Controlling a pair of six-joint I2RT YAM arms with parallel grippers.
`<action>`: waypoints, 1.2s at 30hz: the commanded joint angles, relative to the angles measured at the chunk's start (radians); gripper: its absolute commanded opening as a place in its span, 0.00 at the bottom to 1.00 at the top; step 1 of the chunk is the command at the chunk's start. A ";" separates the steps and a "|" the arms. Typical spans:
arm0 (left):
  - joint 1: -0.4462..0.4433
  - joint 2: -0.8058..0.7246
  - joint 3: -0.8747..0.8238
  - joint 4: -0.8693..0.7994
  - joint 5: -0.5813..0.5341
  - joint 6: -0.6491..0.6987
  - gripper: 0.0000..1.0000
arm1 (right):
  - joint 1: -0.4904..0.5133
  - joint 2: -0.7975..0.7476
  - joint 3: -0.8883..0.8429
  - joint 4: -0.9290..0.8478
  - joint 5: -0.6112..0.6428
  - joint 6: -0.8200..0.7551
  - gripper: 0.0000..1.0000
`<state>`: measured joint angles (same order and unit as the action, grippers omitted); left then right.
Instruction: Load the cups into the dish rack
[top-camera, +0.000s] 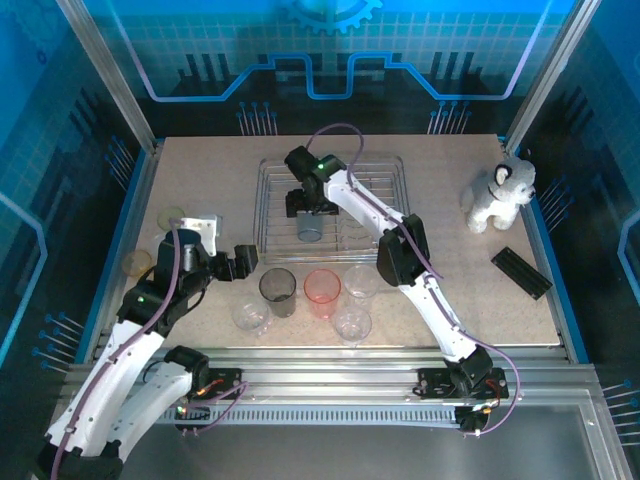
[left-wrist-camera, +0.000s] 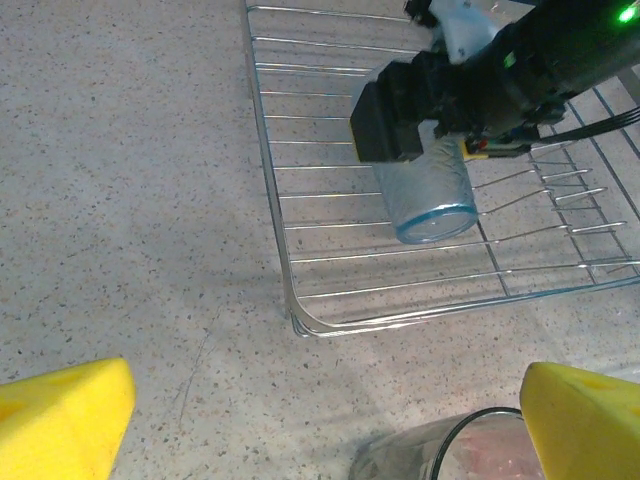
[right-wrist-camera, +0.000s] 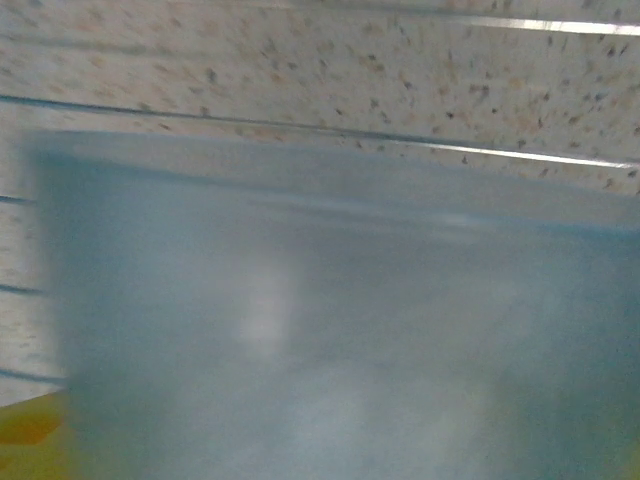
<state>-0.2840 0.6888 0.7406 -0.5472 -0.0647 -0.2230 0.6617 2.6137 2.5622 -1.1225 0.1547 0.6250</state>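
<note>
Blue-lit panels close in a speckled worktop (top-camera: 200, 170), and the dish rack (top-camera: 264, 215) sits at its far middle. The right arm (top-camera: 430, 300) reaches in from the rack's near right, crosses the front rim on a diagonal with its elbow raised, and bends its wrist down over the rack's near-left part. The left arm (top-camera: 130, 340) is folded back outside the rack's near-left corner.

What matters most is the blue cup (left-wrist-camera: 428, 195). It is inside the dish rack, directly under the right gripper (top-camera: 306, 208), tilted on the wires. Its long axis slants, with the lower end facing the rack's front rim. The jaws flank the cup's upper part. I cannot tell whether they clamp it or merely straddle it.

The left gripper (top-camera: 244, 262) is spread wide and empty, pointing at the rack. Just nearer than the front rim wait a smoky cup (top-camera: 277, 292), a red cup (top-camera: 322, 290) and clear cups (top-camera: 352, 323). I judge the smoky cup falls to the left arm, which is closer to it.
</note>
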 joint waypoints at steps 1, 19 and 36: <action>0.005 0.006 -0.011 0.034 0.023 0.033 0.99 | -0.008 0.038 0.021 -0.049 0.034 0.001 0.86; -0.003 -0.089 -0.020 0.171 0.176 0.213 0.99 | -0.061 -0.442 -0.462 0.553 -0.324 0.180 0.25; -0.266 0.229 -0.009 0.912 0.324 0.297 0.99 | -0.137 -0.996 -1.087 1.209 -0.481 0.652 0.00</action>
<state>-0.4839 0.8886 0.7284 0.1574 0.2981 -0.0387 0.5056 1.7077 1.4982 0.0051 -0.3328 1.2392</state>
